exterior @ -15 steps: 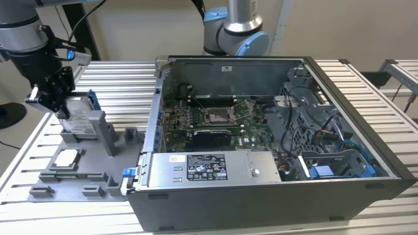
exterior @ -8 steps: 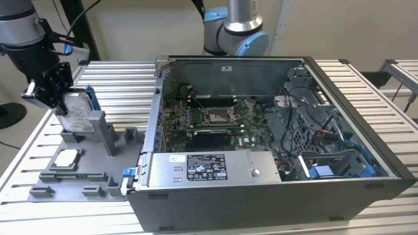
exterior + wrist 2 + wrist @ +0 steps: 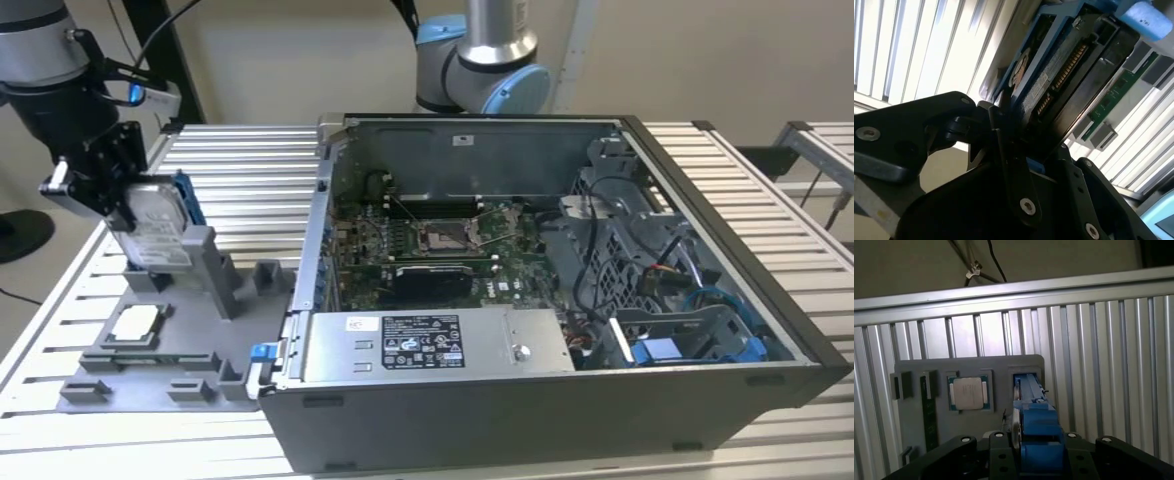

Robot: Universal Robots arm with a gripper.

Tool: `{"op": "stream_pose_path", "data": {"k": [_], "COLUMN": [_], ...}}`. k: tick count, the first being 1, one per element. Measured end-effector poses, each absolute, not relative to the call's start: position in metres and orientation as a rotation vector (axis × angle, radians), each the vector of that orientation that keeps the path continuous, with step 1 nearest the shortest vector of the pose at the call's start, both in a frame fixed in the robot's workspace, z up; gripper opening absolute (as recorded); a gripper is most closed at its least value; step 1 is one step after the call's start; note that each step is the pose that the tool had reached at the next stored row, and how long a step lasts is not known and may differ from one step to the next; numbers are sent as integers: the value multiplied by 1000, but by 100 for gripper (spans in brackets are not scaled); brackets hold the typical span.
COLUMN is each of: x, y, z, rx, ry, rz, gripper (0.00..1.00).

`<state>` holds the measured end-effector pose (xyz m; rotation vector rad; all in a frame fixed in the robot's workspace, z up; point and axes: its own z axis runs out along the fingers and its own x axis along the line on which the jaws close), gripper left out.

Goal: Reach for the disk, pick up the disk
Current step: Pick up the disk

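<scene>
item 1, nearest: open computer case [image 3: 561, 400], with a long grey metal box [image 3: 534, 345] along its front edge. the black-white sticker [image 3: 422, 343] carries dense print, too small to read.

item 2, at eight o'clock from the case in the exterior view: grey tray [image 3: 194, 345] holding a small square cpu chip [image 3: 138, 322]. the markings on the chip's top are faint and unreadable.

item 3, at ten o'clock from the case: the disk [image 3: 150, 225], upright on edge with its lower end at the tray's grey holder [image 3: 187, 262]. whether it has cleared the slot cannot be told. its pale face label is not legible.

item 4: gripper [image 3: 127, 200], coming down from twelve o'clock onto the disk's upper end. in the second wrist view the black fingers [image 3: 1004, 145] sit pressed against the disk's two sides, pinching it.

item 5, mid-distance: motherboard [image 3: 441, 240] on the case floor.

item 6, farthest, at twelve o'clock: blue-capped arm joint [image 3: 483, 60].

risk notes (judgement): the hold is near one end, so the disk may swing or slip on its smooth blue rails. a tilted lift may jam it against the holder walls and drag the tray.
</scene>
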<state>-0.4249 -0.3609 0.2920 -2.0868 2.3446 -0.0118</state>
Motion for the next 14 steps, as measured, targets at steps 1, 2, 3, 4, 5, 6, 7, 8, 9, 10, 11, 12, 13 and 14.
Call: {"op": "stream_pose_path", "data": {"k": [1, 2, 3, 4, 5, 6, 7, 8, 9, 10, 11, 12, 13, 14], "x": [-425, -425, -425, -425, -425, -425, -425, -425, -425, -425, -425, -425, -425, -425], "y": [-361, -361, -361, -361, -361, -361, -361, -361, -361, -361, -361, -361, -361, -361], "z": [293, 295, 296, 298, 300, 302, 304, 306, 308, 310, 312, 313, 315, 317], "rx": [-2087, -2087, -2087, -2087, -2087, -2087, -2087, -2087, -2087, -2087, -2087, -2087, -2087, -2087], "ry": [2345, 2345, 2345, 2345, 2345, 2345, 2345, 2344, 2344, 2344, 2344, 2344, 2345, 2345], "rz": [-12, -12, -12, -12, -12, -12, -12, -12, -12, -12, -12, -12, -12, -12], "gripper": [0, 0, 0, 0, 0, 0, 0, 0, 0, 0, 0, 0, 0, 0]}}
